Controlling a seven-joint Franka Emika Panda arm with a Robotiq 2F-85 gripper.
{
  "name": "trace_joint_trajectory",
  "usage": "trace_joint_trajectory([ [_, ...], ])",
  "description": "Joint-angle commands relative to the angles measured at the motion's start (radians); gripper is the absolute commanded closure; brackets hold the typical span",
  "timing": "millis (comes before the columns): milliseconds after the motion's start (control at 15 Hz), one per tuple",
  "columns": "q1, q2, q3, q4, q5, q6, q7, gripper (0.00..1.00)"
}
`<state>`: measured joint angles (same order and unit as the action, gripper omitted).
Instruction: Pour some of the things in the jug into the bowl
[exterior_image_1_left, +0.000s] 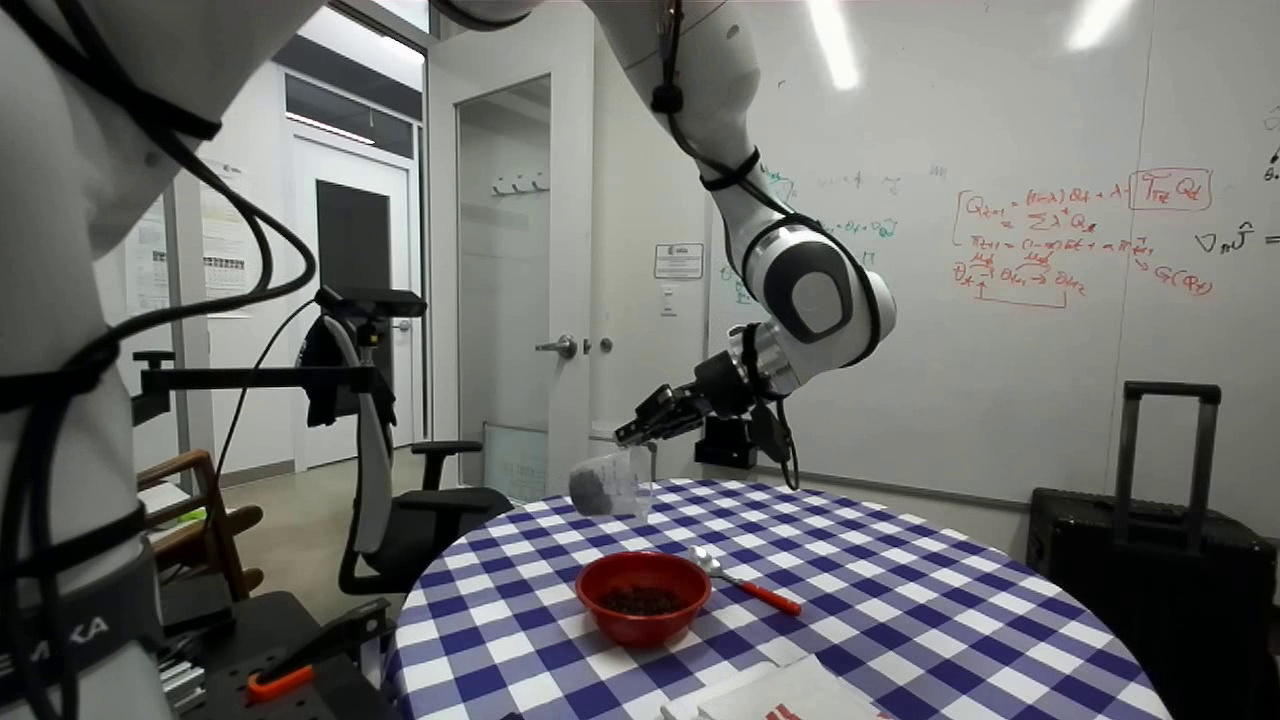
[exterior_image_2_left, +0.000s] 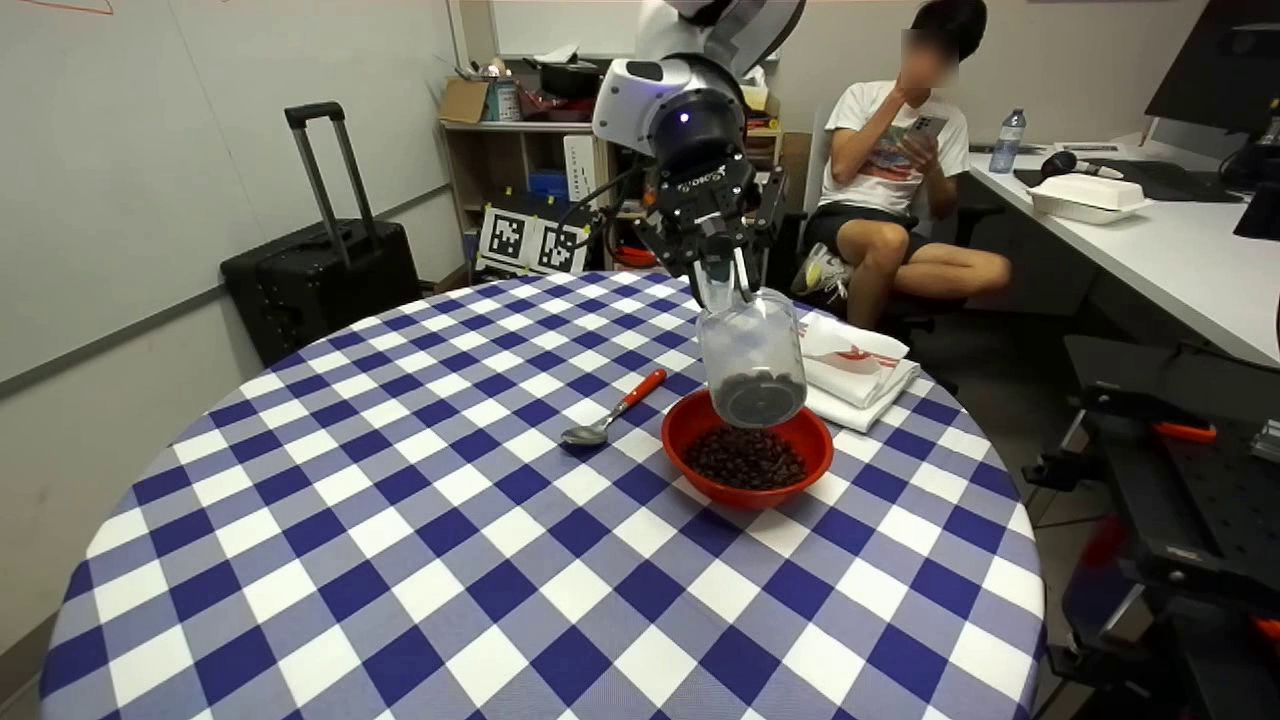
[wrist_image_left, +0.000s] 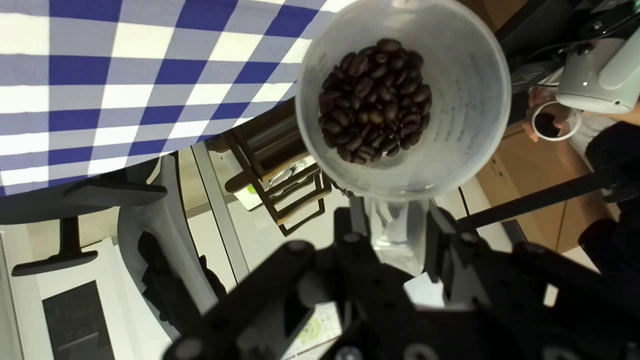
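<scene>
The clear jug (exterior_image_1_left: 628, 485) is held in the air, tilted on its side, and also shows in an exterior view (exterior_image_2_left: 745, 340). In the wrist view the jug (wrist_image_left: 457, 115) holds dark coffee beans (wrist_image_left: 375, 100) gathered at its base. My gripper (wrist_image_left: 395, 225) has its fingers on both sides of the jug's handle. The gripper also shows in both exterior views (exterior_image_1_left: 632, 436) (exterior_image_2_left: 722, 285). The red bowl (exterior_image_1_left: 645, 630) stands upright on the table with dark beans inside, clearly seen in an exterior view (exterior_image_2_left: 745, 498). The jug appears above the bowl; the bowl is hidden in the wrist view.
A spoon with a red handle (exterior_image_2_left: 640, 390) lies beside the bowl on the checkered round table (exterior_image_2_left: 450, 560). Folded white napkins (exterior_image_2_left: 860, 385) lie close to the bowl's other side. A black suitcase (exterior_image_1_left: 1150, 590), an office chair (exterior_image_1_left: 440, 510) and a seated person (exterior_image_2_left: 895, 170) are around the table.
</scene>
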<state>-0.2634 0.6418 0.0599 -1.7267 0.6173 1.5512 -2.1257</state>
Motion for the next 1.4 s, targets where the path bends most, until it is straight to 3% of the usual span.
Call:
trace_joint_trajectory([
  [0, -0.040, 0.093, 0.003, 0.119, 0.061, -0.121, -0.006, 0.93],
  [600, -0.091, 0.186, -0.004, 0.209, 0.182, -0.249, -0.016, 0.93],
  [1333, -0.120, 0.232, -0.017, 0.208, 0.285, -0.311, -0.046, 0.93],
])
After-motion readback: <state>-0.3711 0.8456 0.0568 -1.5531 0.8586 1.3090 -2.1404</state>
